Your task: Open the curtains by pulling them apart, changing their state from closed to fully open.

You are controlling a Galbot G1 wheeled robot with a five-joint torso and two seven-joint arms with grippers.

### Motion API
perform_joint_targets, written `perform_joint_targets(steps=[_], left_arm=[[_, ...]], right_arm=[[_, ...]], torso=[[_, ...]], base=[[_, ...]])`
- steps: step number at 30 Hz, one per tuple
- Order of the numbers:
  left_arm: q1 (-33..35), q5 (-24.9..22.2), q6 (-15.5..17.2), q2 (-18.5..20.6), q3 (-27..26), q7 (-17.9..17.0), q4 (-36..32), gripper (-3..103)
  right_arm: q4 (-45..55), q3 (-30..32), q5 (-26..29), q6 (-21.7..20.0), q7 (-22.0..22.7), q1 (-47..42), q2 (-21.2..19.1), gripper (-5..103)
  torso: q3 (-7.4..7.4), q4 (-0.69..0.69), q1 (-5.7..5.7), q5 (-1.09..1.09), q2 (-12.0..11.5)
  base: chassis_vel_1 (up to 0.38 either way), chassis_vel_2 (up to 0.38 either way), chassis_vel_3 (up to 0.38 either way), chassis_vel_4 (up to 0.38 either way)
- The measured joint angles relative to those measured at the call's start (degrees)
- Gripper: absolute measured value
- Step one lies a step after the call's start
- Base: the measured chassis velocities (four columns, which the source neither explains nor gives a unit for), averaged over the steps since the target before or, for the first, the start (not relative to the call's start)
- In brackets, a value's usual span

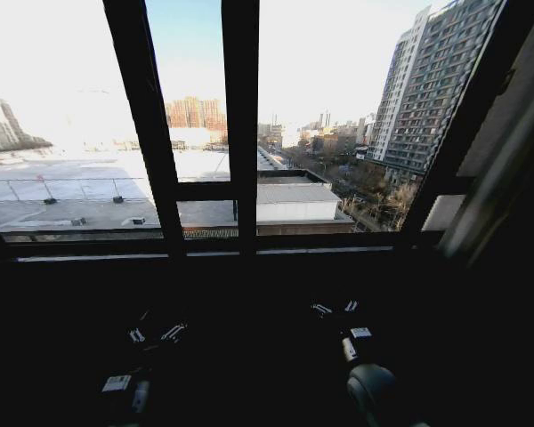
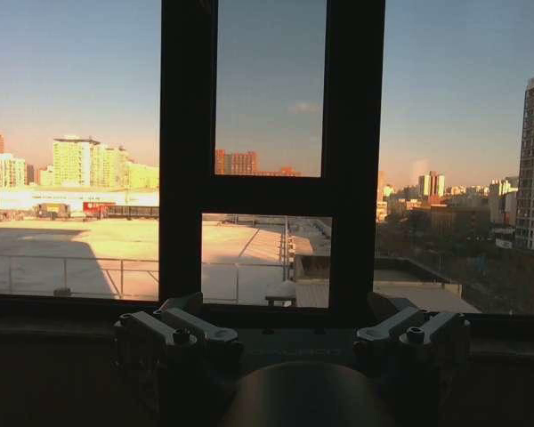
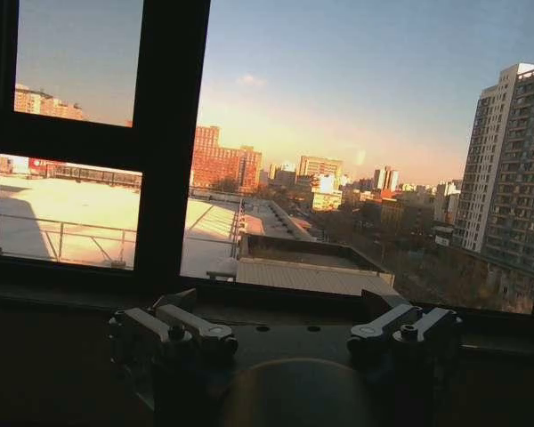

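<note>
Head view looks through bare glass between the black window frame bars [image 1: 240, 124], with the curtains [image 1: 494, 191] bunched as a pale strip at the right edge — judging by that, the window is already uncovered. Both arms hang low in the dark below the sill [image 1: 249, 253]: left gripper [image 1: 156, 336] and right gripper [image 1: 335, 309], neither touching fabric. Each wrist view shows its fingers spread wide and empty — left gripper [image 2: 289, 334], right gripper [image 3: 285, 331] — likely parked clear of the cloth.

Black window frame bars [image 1: 240, 124] and the sill [image 1: 249, 245] block the way ahead of both low pincers.
</note>
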Motion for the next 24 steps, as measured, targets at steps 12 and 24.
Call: perform_joint_targets(steps=[12,24], left_arm=[[-0.96,-1.93,-0.01,0.08,-1.12,-0.18,1.23,100],[-2.13,-13.35,1.63,9.11,-8.67,-0.07,3.56,100]], right_arm=[[-1.43,0.88,0.0,-0.27,-0.21,0.68,0.45,100],[3.37,12.54,6.46,-9.06,-0.87,1.14,0.38,100]], torso=[[0.03,0.02,0.08,-0.04,-0.04],[0.02,0.02,0.05,-0.02,-0.03]], base=[[0.002,0.041,0.0,-0.038],[0.0,0.0,0.0,0.0]])
